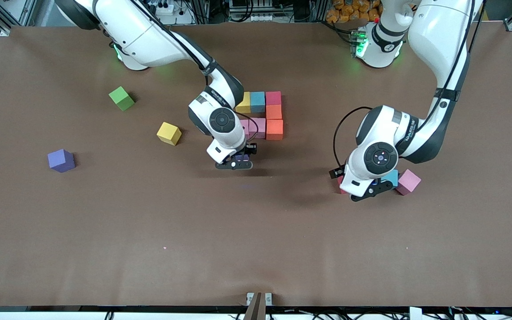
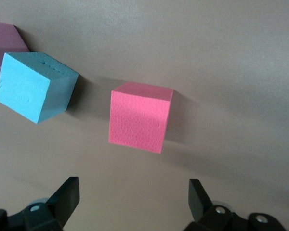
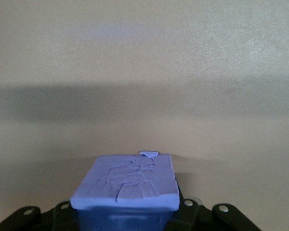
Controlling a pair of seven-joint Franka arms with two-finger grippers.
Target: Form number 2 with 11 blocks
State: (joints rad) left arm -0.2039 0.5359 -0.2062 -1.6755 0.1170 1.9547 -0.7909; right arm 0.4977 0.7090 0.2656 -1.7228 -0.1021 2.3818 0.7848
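I see the right gripper [image 1: 238, 161] down at the table [image 1: 256, 249], its jaws clamped on a purple block [image 3: 127, 185] that fills the gap between them; the block's top face looks scratched in the right wrist view. Just beside these jaws, toward the robots' bases, lies the unfinished number 2 [image 1: 262, 114]: a yellow block [image 1: 244, 102], a blue block [image 1: 258, 102] and a red-pink block [image 1: 273, 98] in one row, two orange blocks [image 1: 274, 121] under the red-pink one, and a pink block [image 1: 258, 128] touching the lower orange one.

The left gripper [image 1: 367, 189] hangs well above the table at the left arm's end, its jaws wide apart and holding nothing. A pink cube [image 2: 139, 116] sits ahead of the open jaws, in line with the gap but not inside it. A light blue cube [image 2: 34, 86] stands near that cube, off to one side of the jaws, and another pink cube [image 1: 408, 182] is beside the gripper.

Well apart from both jaws, toward the right arm's end, lie a loose yellow cube [image 1: 169, 133], a lime-green cube [image 1: 121, 98] and a second purple cube [image 1: 61, 160]
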